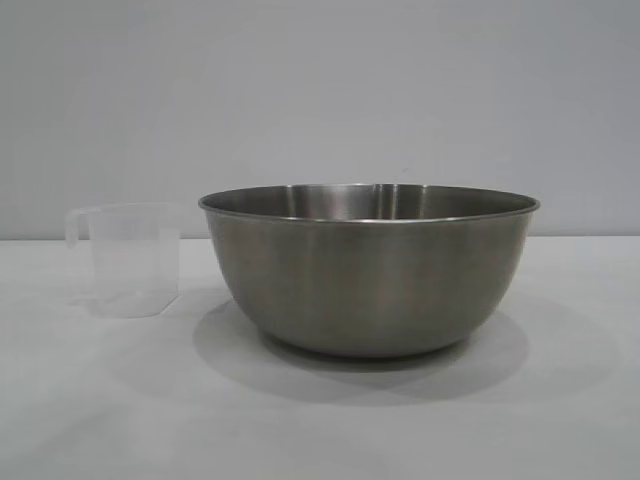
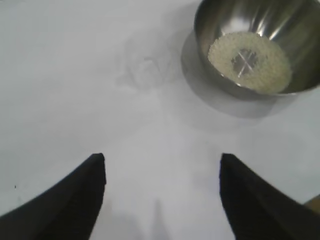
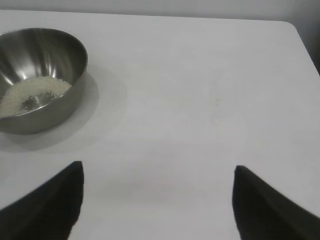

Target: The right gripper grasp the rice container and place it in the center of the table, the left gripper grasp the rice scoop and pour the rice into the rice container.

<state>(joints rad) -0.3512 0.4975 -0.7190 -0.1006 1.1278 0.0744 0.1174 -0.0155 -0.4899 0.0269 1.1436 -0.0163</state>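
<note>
The rice container (image 1: 368, 270) is sitting mid-table, rice (image 2: 250, 61) lying in its bottom; the empty rice scoop (image 1: 128, 258) is standing at its nine o'clock, apart. The left gripper (image 2: 162, 165) and right gripper (image 3: 159, 172) are hovering spread, gripping nothing. Light, slick and thin-walled, the scoop is probably best taken by its handle.

A: What do you see behind your setup?
B: A plain pale grey wall (image 1: 320, 90), bare and evenly lit.
A: And beneath?
B: Your tabletop (image 1: 320, 420) is matte white, meeting the wall in a straight line. Soft shadows on it tell you the light comes from above. One rounded corner (image 3: 292, 27) shows at the far edge.
</note>
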